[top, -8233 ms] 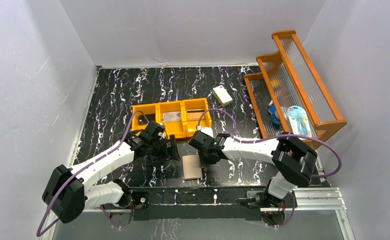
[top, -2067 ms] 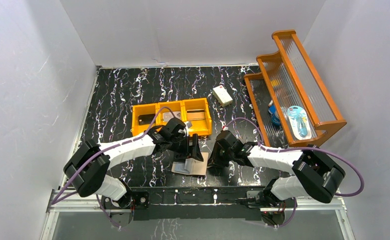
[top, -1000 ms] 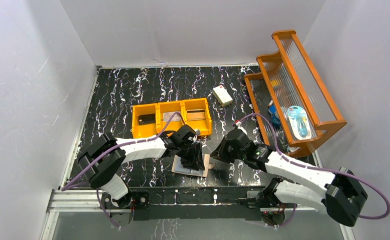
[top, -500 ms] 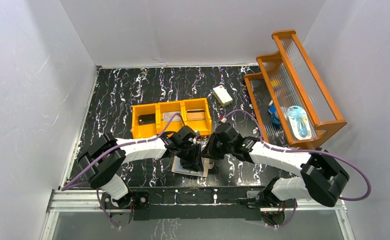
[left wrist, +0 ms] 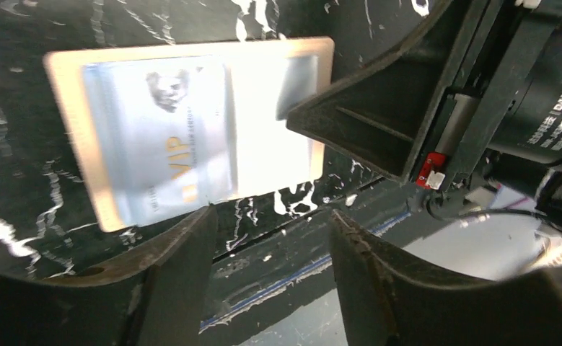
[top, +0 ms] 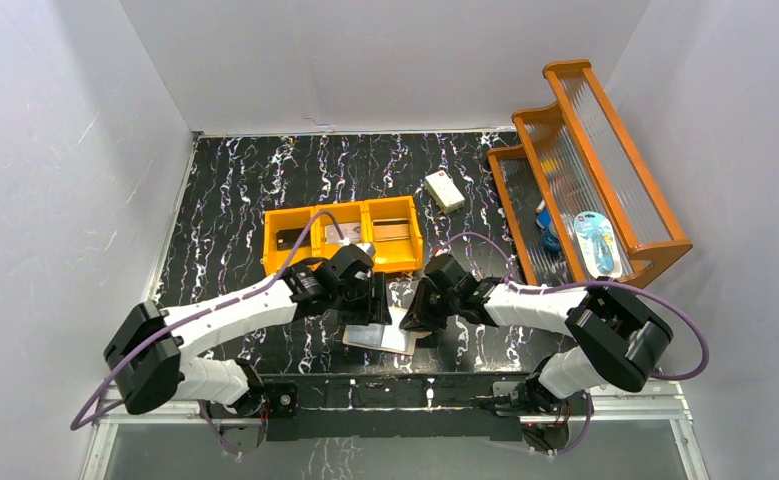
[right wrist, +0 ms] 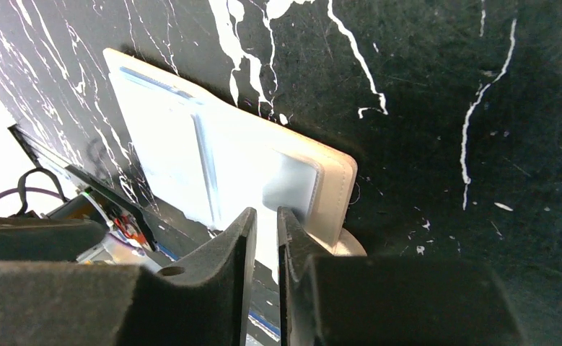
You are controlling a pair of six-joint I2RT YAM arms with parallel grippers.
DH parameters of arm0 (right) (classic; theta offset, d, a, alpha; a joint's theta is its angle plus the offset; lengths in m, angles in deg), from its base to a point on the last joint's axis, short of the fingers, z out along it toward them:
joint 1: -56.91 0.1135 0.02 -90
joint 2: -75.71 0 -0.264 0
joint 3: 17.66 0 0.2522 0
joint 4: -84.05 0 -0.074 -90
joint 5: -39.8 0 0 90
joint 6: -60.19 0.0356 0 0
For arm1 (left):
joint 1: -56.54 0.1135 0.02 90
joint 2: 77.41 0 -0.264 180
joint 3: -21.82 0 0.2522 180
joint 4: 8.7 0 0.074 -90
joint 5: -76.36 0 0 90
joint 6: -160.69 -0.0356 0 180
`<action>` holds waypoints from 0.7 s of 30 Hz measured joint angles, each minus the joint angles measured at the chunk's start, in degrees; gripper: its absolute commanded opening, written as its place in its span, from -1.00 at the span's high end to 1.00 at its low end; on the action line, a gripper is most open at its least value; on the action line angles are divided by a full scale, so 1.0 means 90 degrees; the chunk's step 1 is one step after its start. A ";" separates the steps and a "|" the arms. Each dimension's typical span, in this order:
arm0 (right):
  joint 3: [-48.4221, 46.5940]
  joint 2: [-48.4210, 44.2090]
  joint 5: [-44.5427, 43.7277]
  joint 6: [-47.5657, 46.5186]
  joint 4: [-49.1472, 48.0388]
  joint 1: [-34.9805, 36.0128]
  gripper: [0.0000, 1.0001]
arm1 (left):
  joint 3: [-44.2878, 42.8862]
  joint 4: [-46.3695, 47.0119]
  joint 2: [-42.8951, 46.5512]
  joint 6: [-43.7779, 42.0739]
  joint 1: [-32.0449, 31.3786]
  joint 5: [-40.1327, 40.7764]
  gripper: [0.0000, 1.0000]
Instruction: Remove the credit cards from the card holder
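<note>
The card holder (top: 378,339) lies open and flat near the table's front edge, peach-rimmed with pale glossy pockets (left wrist: 278,155). A silver-grey credit card (left wrist: 166,137) marked VIP sits in its left pocket. My left gripper (left wrist: 272,216) hovers over the holder's near edge, open, with nothing between its fingers; from above it (top: 372,303) is just behind the holder. My right gripper (right wrist: 263,214) is almost closed, a thin empty slit between its fingers, its tips on the right panel (right wrist: 292,180) beside the tan snap tab (right wrist: 350,247). A black card (top: 289,238) lies in the orange bin.
The orange three-compartment bin (top: 337,265) stands just behind the holder, with flat items in its middle and right compartments. A white box (top: 444,190) lies farther back. An orange tiered rack (top: 605,150) fills the right side. The metal base rail (top: 395,392) runs along the front.
My left gripper has lifted off the holder, drawn back toward the bin and opened wider. My right gripper has come in from the right onto the holder's right panel.
</note>
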 measured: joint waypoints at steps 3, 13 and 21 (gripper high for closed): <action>0.0000 0.0000 0.0029 -0.0080 -0.0029 0.0000 0.47 | -0.0187 -0.0495 0.0206 -0.0080 0.0056 0.0532 -0.20; 0.0000 0.0124 0.0260 -0.0107 -0.0379 0.0000 0.41 | -0.0476 -0.1042 -0.1064 -0.0542 0.0325 0.0911 -0.05; 0.0000 0.0454 0.0593 -0.0053 -0.0971 0.0000 0.25 | -0.0461 -0.1025 -0.1316 -0.0670 0.0325 0.0840 0.20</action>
